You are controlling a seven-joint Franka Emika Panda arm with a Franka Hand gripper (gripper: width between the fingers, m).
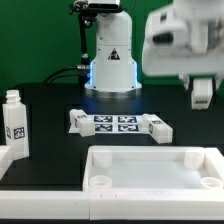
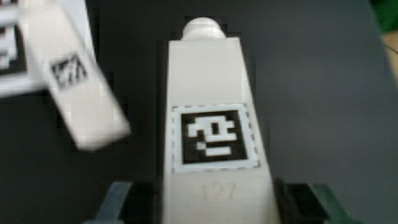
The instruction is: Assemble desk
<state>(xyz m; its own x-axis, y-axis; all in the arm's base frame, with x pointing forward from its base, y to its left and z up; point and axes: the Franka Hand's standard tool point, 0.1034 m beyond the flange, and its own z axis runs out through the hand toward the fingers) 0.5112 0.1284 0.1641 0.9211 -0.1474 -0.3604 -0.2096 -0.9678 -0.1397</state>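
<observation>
Gripping a leg [image 2: 214, 115], the end effector [image 2: 214, 200] has a second leg [image 2: 75, 92] alongside.

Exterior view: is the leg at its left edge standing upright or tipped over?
Upright: the leg stands on end on the black table, narrow peg up, tag facing the camera.

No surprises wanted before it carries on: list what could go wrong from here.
The leg is held in the pincer with much of its length sticking out, so it might tilt or slip. A second leg lies close beside it and could get knocked. The desk top has small corner sockets; a tilted leg may miss or jam.
</observation>
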